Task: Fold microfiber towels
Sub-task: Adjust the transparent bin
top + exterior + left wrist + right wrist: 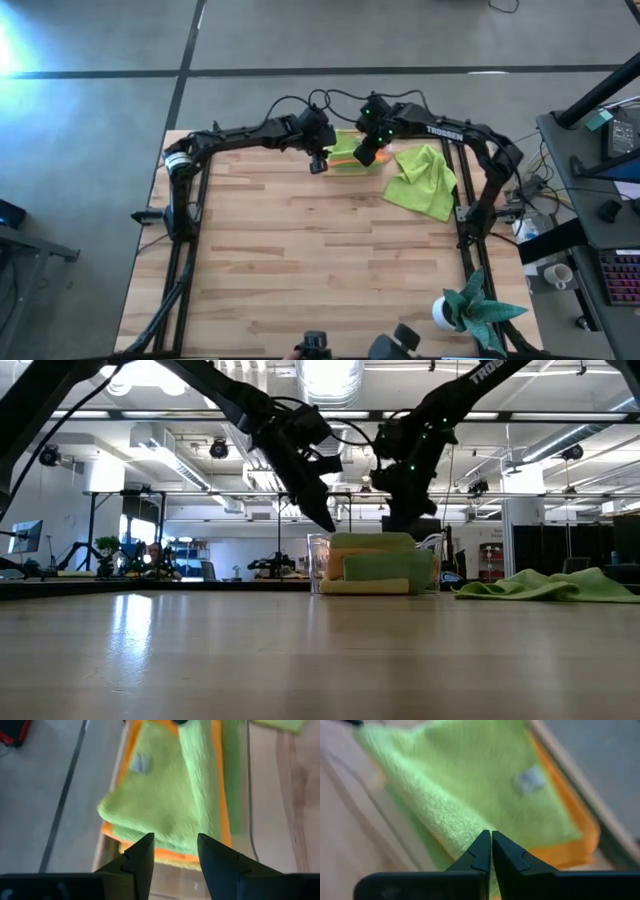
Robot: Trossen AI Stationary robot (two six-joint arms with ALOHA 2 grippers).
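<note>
Two arms meet over the table's (300,250) far edge. Loose lime towel (424,180) lies crumpled near far right corner. Folded lime and orange towels (345,152) stacked in clear bin (322,565). Left gripper (318,165) fingers spread above stack; right gripper (365,156) pressed together, empty.

Overhead looking down, table-level looking across, both wrist cameras close above the towel stack (352,152)

Counted on the counter (300,250): one clear bin (320,565) holding a stack of folded towels (345,155) whose number cannot be told, one loose lime green towel (425,180), one potted plant (470,305), and two arms with one gripper each.
</note>
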